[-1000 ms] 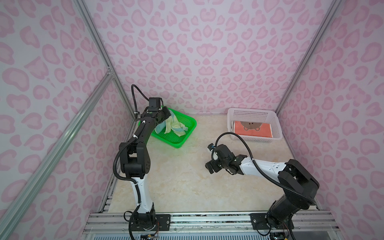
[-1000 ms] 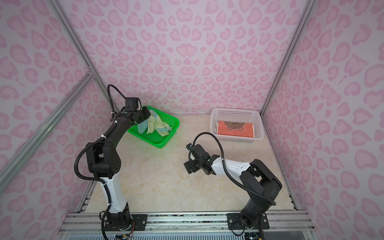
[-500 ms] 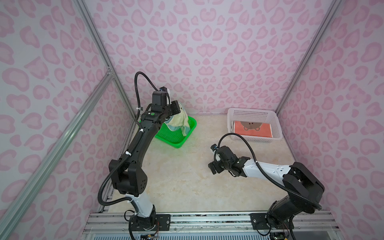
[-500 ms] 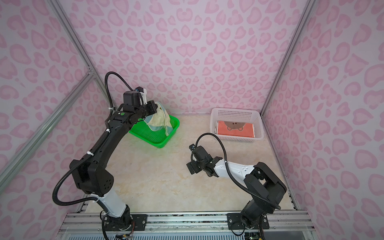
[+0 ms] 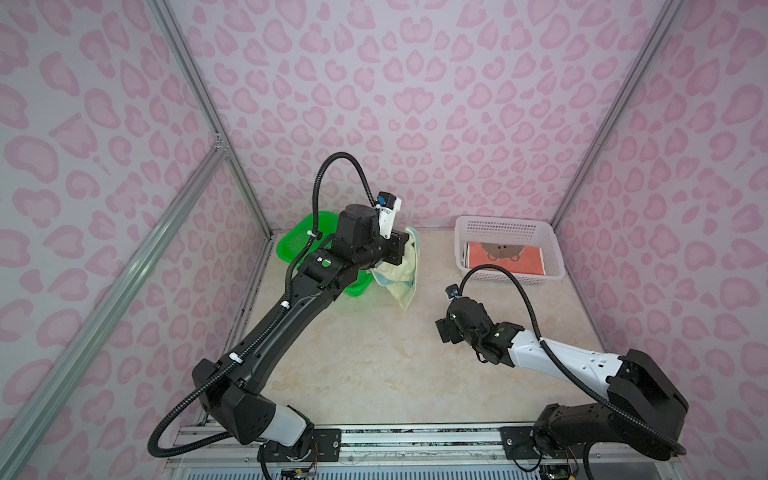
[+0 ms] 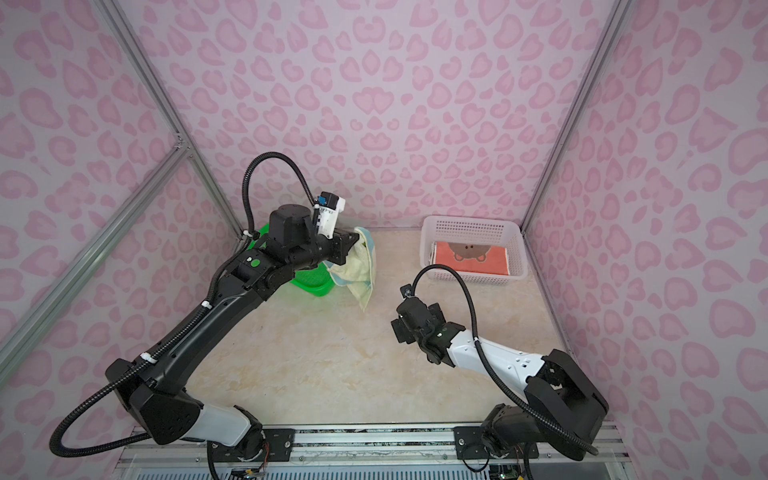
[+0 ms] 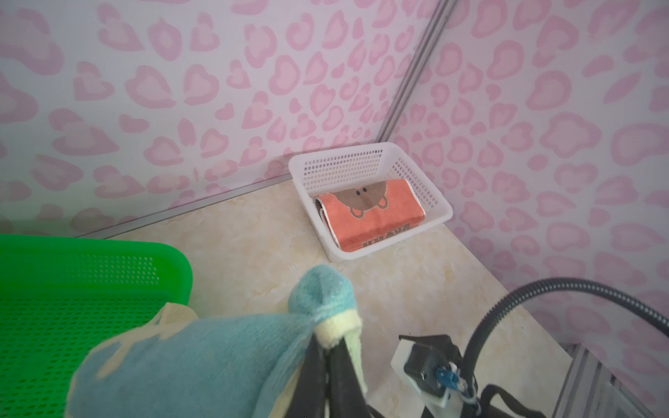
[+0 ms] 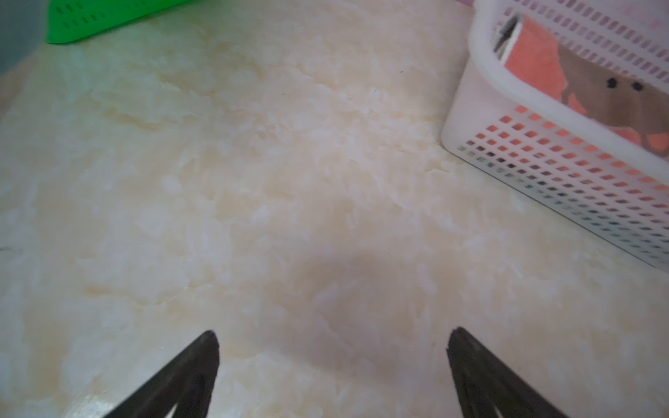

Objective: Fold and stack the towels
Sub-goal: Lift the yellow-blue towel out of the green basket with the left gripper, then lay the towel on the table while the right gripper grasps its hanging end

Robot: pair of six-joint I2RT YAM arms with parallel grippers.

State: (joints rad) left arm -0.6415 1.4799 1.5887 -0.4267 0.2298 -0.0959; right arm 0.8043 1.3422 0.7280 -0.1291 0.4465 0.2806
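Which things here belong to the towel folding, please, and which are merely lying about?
Job:
yellow-and-teal towel, hanging from the shut left gripper
orange bear towel, folded in the white basket
open right gripper
green basket
white basket

Merely there:
tabletop

Towels in view: two. One pale yellow-teal towel, one orange bear towel. Baskets: two. One green basket, one white basket.

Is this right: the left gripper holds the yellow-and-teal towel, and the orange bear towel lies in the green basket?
No: the orange bear towel lies in the white basket, as the left wrist view shows. The rest holds.
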